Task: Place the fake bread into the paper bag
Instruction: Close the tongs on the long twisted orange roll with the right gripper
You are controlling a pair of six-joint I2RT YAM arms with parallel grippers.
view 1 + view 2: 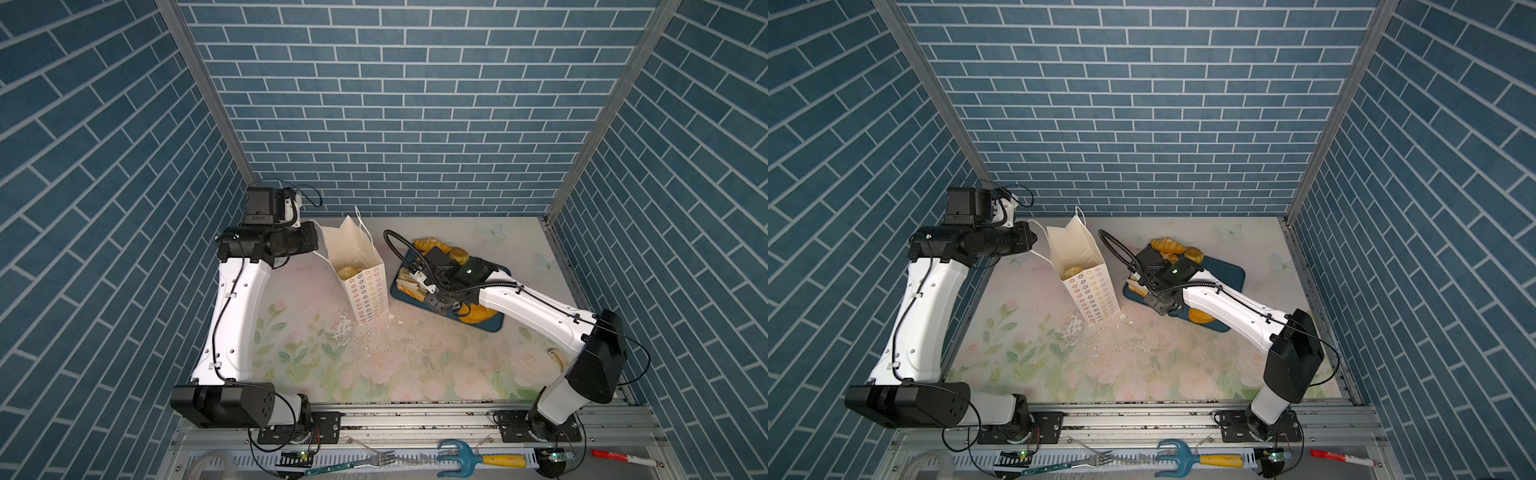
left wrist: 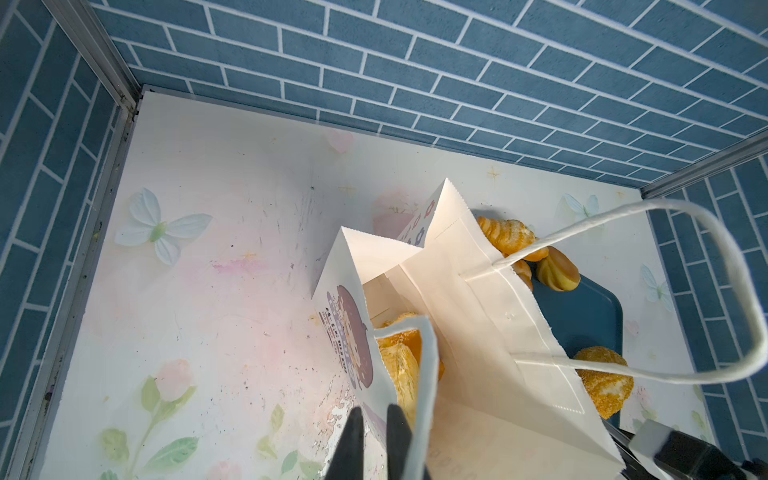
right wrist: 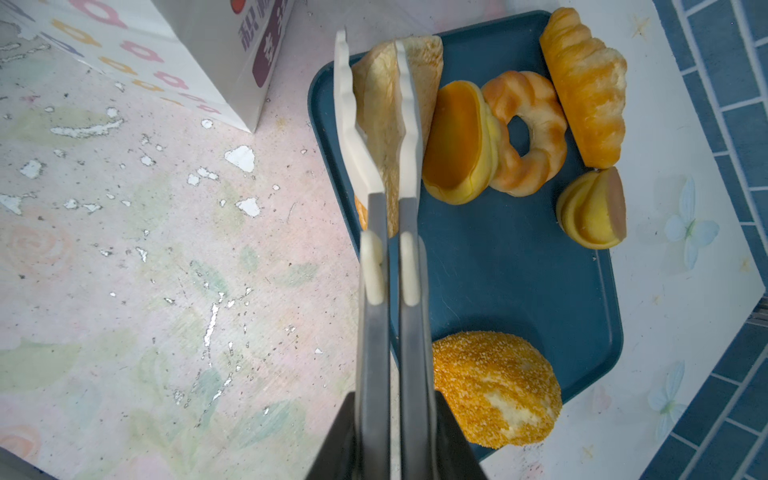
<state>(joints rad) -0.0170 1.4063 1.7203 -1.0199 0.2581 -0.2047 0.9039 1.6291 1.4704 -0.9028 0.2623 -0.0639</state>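
The white paper bag [image 1: 361, 266] [image 1: 1084, 266] stands upright and open at mid-table, with fake bread [image 2: 399, 361] inside it. My left gripper [image 2: 374, 419] is shut on the bag's near cord handle, the cord pinched between its black fingers. On the dark blue tray [image 3: 498, 270] lie a toast wedge [image 3: 382, 104], an orange bun [image 3: 457, 141], a twisted ring [image 3: 525, 133], a croissant [image 3: 586, 83], a small bun [image 3: 594, 208] and a sugared loaf [image 3: 494, 386]. My right gripper [image 3: 370, 54] is shut on the toast wedge with its long white-tipped fingers, at the tray's end nearest the bag.
The bag's far cord handle [image 2: 727, 291] loops out above the tray. Blue brick walls close in the table on three sides. On the front rail lie a blue hand fork [image 1: 478, 459], a metal fork [image 1: 374, 459] and a red marker [image 1: 623, 457].
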